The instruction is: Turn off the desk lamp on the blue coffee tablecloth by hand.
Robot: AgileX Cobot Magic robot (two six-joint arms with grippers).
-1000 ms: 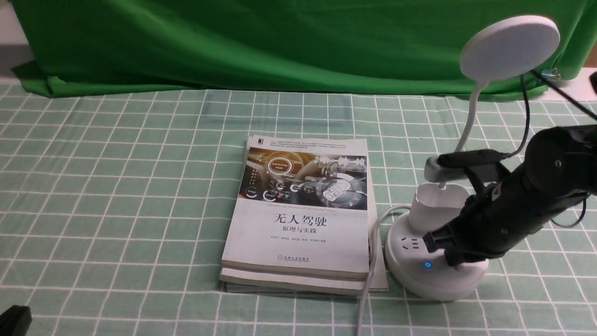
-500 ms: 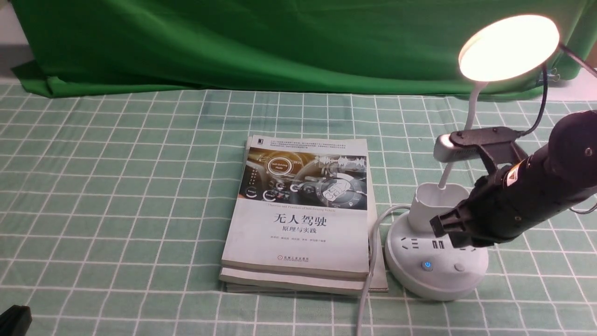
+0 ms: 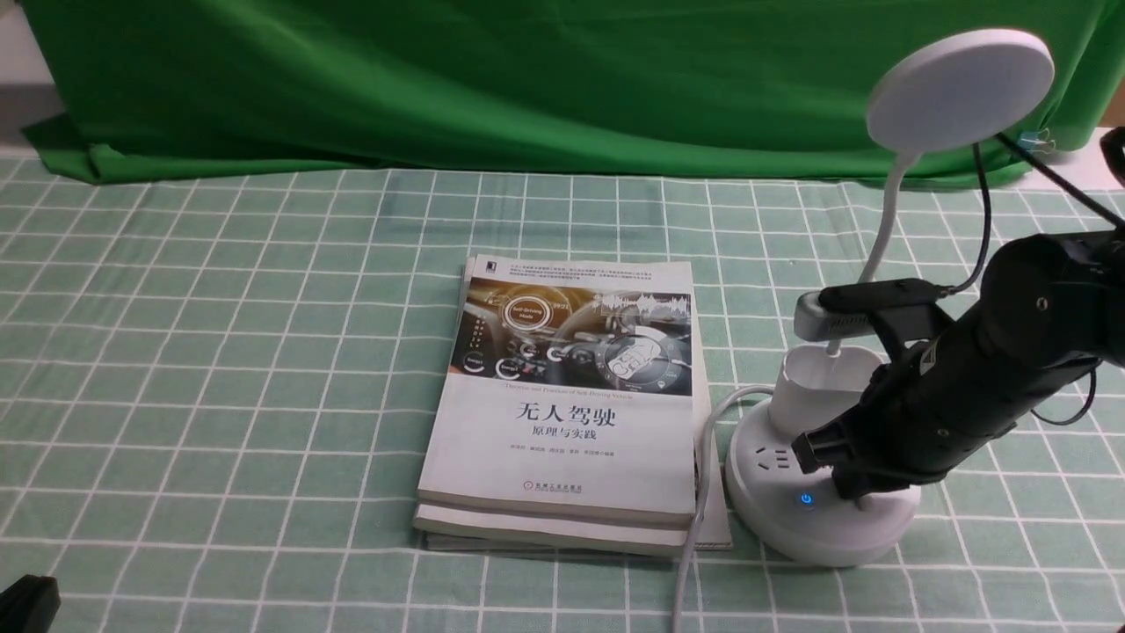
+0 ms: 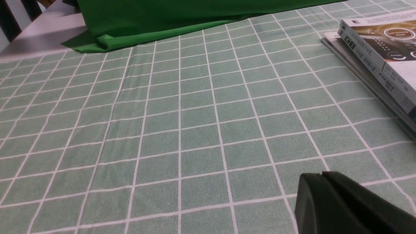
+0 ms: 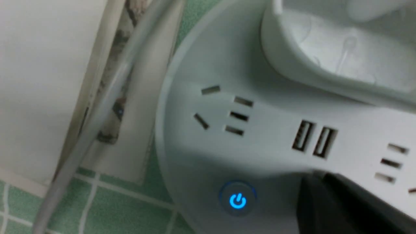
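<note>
One matte black right gripper (image 3: 857, 475), fingertips clenched together, smooth round white lamp base (image 3: 791, 527)

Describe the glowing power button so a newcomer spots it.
Find the white lamp on the right of the checked cloth. On its round base, look below the socket slots. The button shows a blue power symbol, unlike the slots.

Right arm (image 3: 984, 378): glossy black shell, rounded joint, small screws, pale label patch. Grey ribbed block (image 3: 822, 318) on black bracket (image 3: 879, 299); thin black cables (image 3: 983, 220).
</note>
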